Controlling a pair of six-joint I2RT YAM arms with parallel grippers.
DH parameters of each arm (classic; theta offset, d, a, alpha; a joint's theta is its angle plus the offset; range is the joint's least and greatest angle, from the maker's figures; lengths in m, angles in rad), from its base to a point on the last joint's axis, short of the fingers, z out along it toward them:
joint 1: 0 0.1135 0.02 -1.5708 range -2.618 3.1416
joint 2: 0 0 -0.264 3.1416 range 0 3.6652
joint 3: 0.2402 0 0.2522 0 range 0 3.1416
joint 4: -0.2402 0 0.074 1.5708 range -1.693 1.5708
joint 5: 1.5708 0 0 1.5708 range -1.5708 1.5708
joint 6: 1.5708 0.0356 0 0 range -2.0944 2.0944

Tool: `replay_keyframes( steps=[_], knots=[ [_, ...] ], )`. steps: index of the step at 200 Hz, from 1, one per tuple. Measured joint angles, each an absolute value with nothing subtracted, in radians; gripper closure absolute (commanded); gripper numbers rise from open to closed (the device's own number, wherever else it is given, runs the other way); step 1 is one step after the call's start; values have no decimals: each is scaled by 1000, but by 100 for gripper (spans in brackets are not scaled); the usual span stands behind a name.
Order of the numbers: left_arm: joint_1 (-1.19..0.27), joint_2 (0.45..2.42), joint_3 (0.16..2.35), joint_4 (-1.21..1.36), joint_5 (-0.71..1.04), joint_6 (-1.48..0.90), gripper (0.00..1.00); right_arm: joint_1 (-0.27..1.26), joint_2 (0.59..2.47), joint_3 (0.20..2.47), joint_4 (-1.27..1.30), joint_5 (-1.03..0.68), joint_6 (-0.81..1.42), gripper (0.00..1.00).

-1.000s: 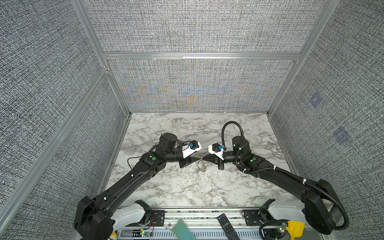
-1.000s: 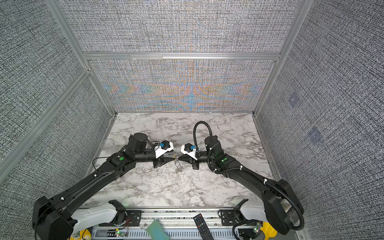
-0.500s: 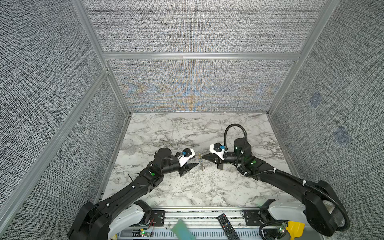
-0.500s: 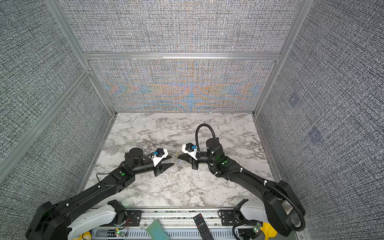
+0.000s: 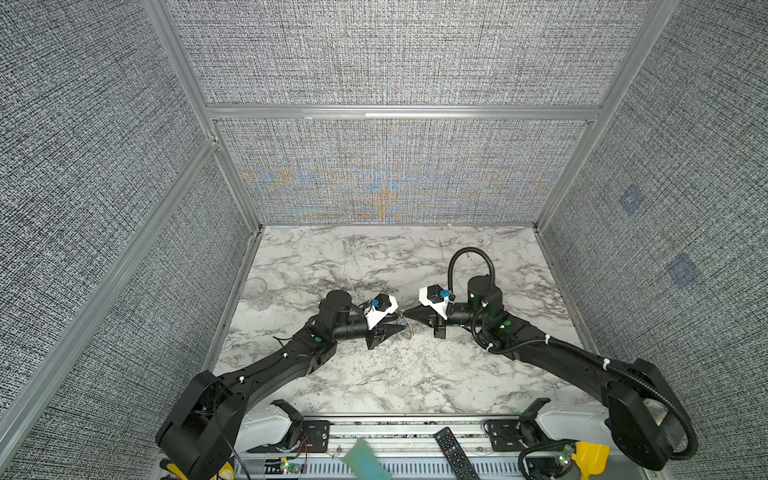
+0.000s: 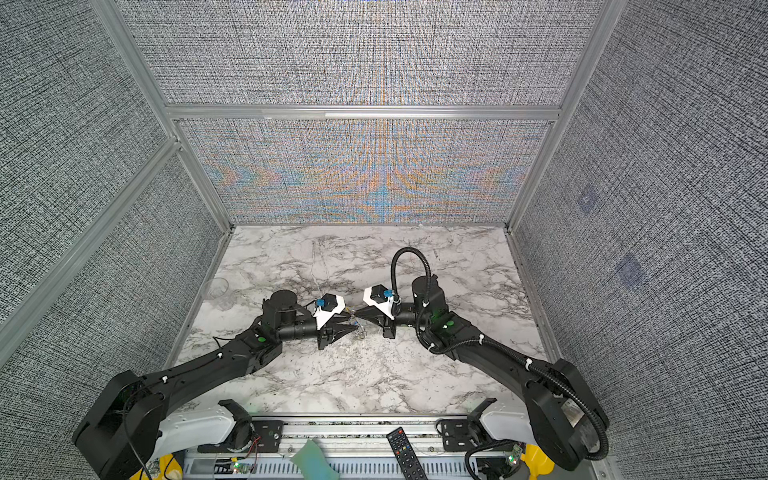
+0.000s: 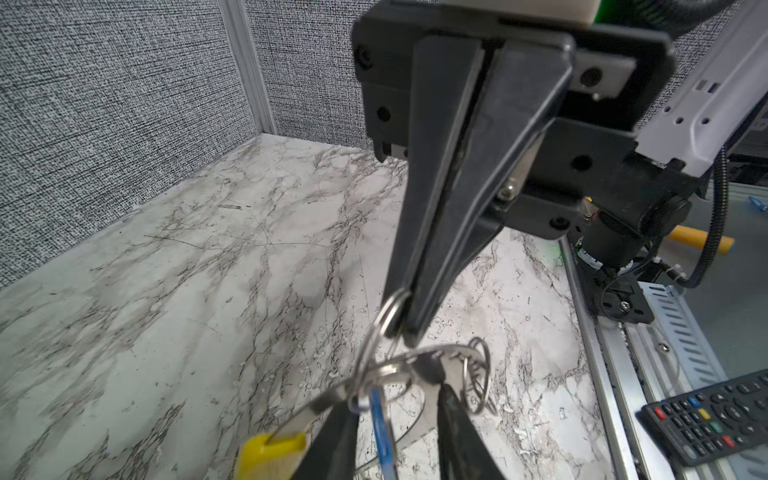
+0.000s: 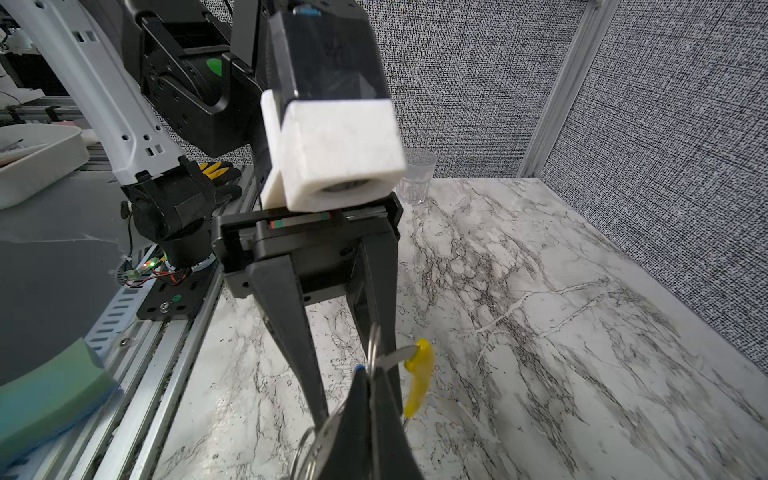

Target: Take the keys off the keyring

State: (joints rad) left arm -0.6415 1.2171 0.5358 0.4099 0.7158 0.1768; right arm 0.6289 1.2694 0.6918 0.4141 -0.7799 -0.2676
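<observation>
The keyring (image 7: 332, 397) is a grey loop with a yellow section (image 7: 270, 453) and small metal rings, and it hangs above the marble between my two grippers. My right gripper (image 8: 370, 380) is shut on one small metal ring (image 7: 392, 309) from the side. In the left wrist view my left gripper (image 7: 395, 395) stands open, its fingers (image 7: 332, 440) on either side of the blue key (image 7: 382, 432), with a gap on one side. In both top views the left gripper (image 5: 400, 328) (image 6: 352, 328) and the right gripper (image 5: 409, 314) (image 6: 360, 314) meet tip to tip at mid table.
A clear glass cup (image 5: 254, 286) (image 8: 415, 183) stands at the table's left edge by the wall. A black remote (image 5: 455, 453) (image 7: 715, 415) and a green sponge (image 5: 365, 459) lie on the front rail. A white tray (image 8: 37, 162) sits off the table.
The left gripper dropped lower and nearer the front, then slid right up to the right gripper's tips. Its jaws have narrowed. The right gripper stayed shut on the ring.
</observation>
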Motion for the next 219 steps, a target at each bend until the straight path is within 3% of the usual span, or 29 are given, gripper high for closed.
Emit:
replay_keyframes(
  steps=[83, 219],
  knots=[
    [-641, 1224, 540, 415, 717, 183, 100, 626, 1267, 692, 423, -769, -267, 100],
    [-641, 1197, 571, 355, 707, 236, 100, 620, 1206, 668, 399, -657, -295, 100]
  ],
)
